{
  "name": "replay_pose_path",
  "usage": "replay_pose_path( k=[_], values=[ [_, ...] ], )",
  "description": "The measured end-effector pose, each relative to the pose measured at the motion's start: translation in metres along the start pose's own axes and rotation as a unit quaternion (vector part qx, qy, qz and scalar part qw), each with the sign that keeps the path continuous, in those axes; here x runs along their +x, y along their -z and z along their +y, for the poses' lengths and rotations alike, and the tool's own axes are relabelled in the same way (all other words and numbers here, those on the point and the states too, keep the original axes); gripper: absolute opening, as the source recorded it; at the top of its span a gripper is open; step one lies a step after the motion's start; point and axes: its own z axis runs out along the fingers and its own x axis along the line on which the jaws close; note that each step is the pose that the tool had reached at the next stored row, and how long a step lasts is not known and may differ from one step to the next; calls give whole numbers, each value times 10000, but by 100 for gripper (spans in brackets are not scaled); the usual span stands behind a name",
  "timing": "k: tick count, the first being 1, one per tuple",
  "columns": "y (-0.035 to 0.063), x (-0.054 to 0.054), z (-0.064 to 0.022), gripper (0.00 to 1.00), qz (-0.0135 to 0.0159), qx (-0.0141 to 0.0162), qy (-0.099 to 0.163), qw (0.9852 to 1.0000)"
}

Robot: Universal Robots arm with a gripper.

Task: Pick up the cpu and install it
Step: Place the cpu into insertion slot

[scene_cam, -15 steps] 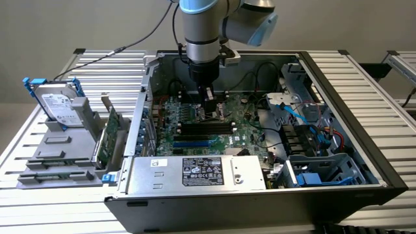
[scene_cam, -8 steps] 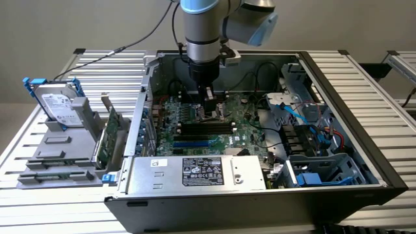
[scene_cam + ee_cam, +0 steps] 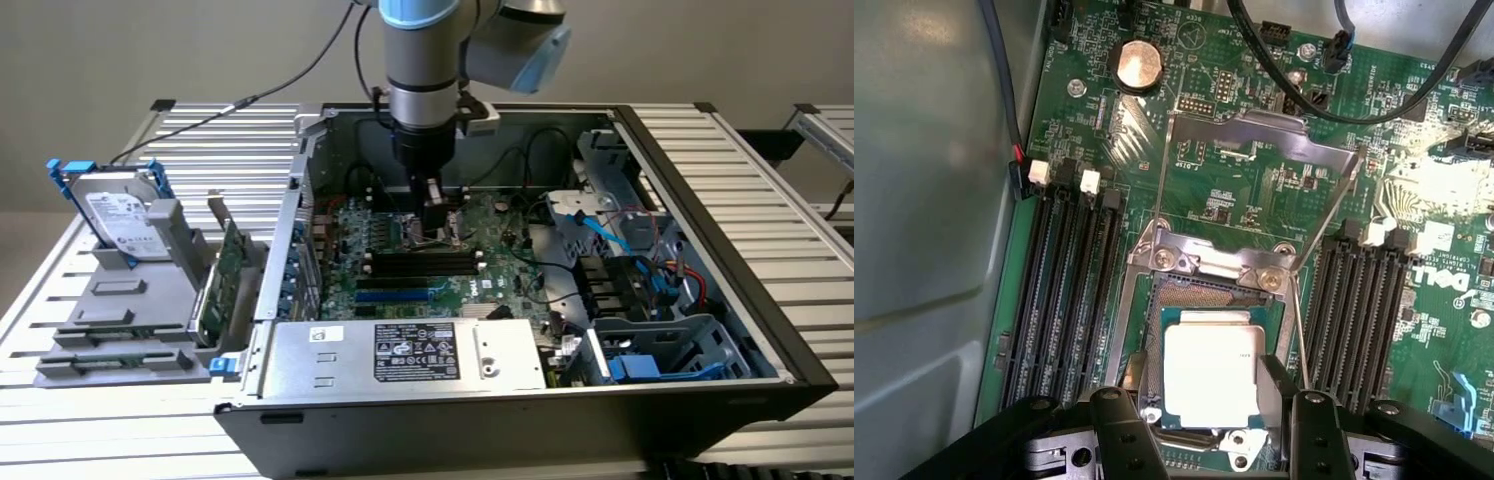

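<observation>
One robot arm [image 3: 424, 80] is seen in the exterior view, lowered from above into an open computer case [image 3: 731, 250] that is laid on a slatted table [image 3: 747, 140]. Its gripper [image 3: 434, 222] is held just over the green motherboard [image 3: 387, 285], near the black memory slots [image 3: 427, 265]. Outside the case, at the exterior view's left, a hard drive [image 3: 118, 212] in a blue bracket is stood in a grey holder [image 3: 120, 310]. A green circuit card [image 3: 227, 270] is stood between that holder and the case. A labelled power supply [image 3: 400, 355] is mounted along the case's near edge.

In the wrist view, the cpu [image 3: 1212, 365] is seen between the two black fingers [image 3: 1309, 435], which are set apart and pinch it by opposite edges. It is held just above the open socket [image 3: 1204, 293], where a strip of contacts is left uncovered. The socket's metal load plate [image 3: 1264, 135] is tilted up, and a coin cell [image 3: 1138, 65] is seen beyond it.
</observation>
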Motion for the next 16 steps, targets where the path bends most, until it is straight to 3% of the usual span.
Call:
replay_pose_path(
  k=[3, 8, 16],
  values=[
    [1, -19, 22, 56, 25, 38, -1, 10000],
    [7, -61, 46, 56, 54, 146, 1, 9999],
    [8, -66, 55, 58, 84, 177, 0, 9998]
  ],
)
